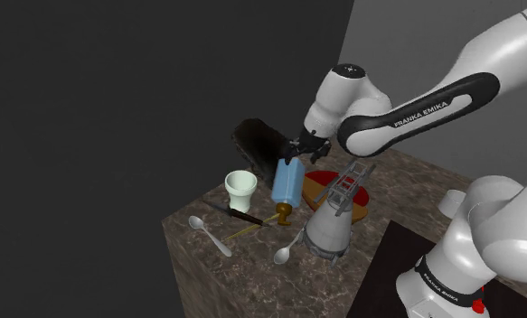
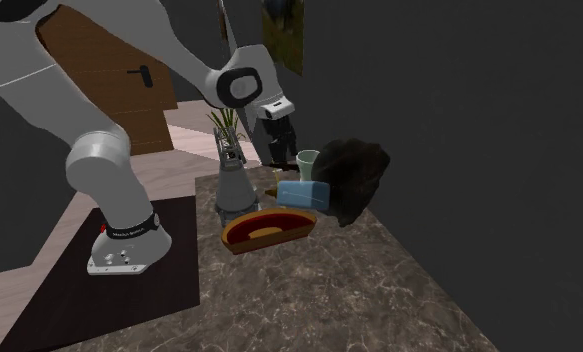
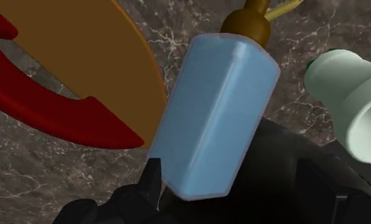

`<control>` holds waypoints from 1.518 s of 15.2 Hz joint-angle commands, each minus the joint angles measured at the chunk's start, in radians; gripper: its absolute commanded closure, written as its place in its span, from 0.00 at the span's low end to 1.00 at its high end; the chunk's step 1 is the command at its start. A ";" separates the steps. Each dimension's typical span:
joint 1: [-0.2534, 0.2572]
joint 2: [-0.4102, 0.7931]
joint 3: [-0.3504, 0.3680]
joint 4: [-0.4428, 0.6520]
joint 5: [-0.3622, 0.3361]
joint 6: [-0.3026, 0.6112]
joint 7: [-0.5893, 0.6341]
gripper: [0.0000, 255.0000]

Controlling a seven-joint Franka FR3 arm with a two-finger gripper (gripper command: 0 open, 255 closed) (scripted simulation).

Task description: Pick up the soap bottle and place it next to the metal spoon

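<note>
The soap bottle [image 1: 287, 181] is light blue with a brown pump end [image 1: 283, 213] and lies among the clutter on the dark marble table [image 1: 252, 280]. In the second exterior view the soap bottle [image 2: 304, 194] lies flat beside a black lump. My gripper [image 1: 300, 151] is at the bottle's flat base end, the end away from the pump. In the wrist view the soap bottle [image 3: 216, 114] runs away from the hand, base nearest. Two grey spoons lie toward the table's front edge: one spoon [image 1: 207, 233] at the shoulder view's left, the other spoon [image 1: 288, 250] by a flask.
A pale green cup [image 1: 241, 190] stands beside the bottle. A red and brown curved dish [image 1: 336, 191] and a grey flask with a ladder-like top [image 1: 332, 224] sit close by. The black lump [image 1: 261, 142] is at the back. A dark-handled utensil [image 1: 239, 215] lies near the pump.
</note>
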 commanded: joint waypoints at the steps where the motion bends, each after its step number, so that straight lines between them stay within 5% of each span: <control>1: -0.040 0.006 0.065 -0.073 -0.085 0.092 0.194 0.00; 6: -0.218 0.106 0.300 -0.138 -0.447 0.237 0.805 0.00; 11: -0.360 0.305 0.537 -0.061 -0.942 0.166 1.558 0.00; 12: -0.342 0.123 0.490 -0.056 -0.769 0.199 1.374 0.00; 13: -0.334 0.123 0.482 -0.056 -0.771 0.198 1.375 0.00; 19: -0.257 0.365 0.449 0.063 -0.336 0.046 0.991 0.00; 23: -0.277 0.420 0.449 0.078 -0.397 0.064 1.032 0.00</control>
